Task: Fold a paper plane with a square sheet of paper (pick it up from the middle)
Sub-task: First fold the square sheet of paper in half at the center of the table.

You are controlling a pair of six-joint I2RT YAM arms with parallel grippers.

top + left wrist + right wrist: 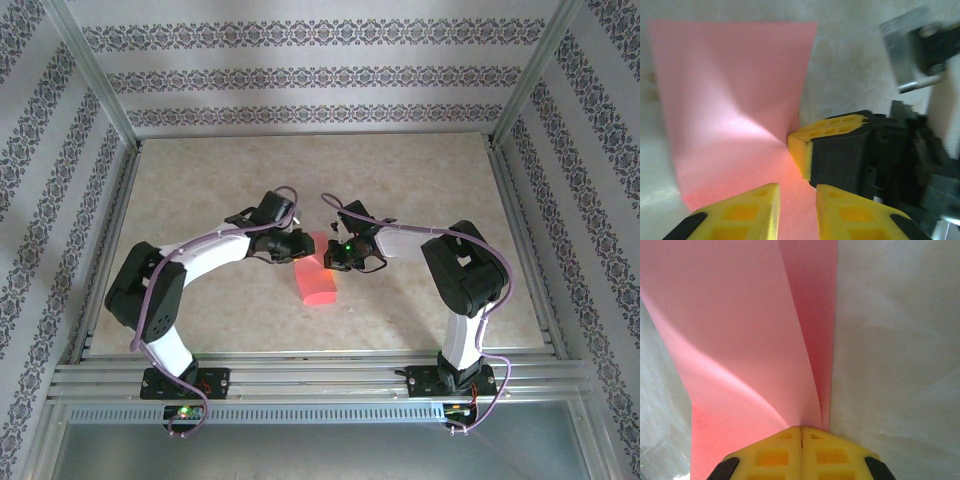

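Square sheet of paper [316,282] on table [400,180], clamped by right gripper [801,431]; left gripper [797,197] slightly parted opposite.

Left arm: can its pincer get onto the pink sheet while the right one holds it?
Probably yes. The left pincer stands part open at the sheet, with pink showing in the gap. The right pincer, shut on the fold, crowds it closely.

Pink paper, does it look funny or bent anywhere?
Yes. The pink paper isn't lying flat. It is doubled over and bulges up in a curve, because the right pincer is shut on its edge, squeezing two layers together. No tear shows.
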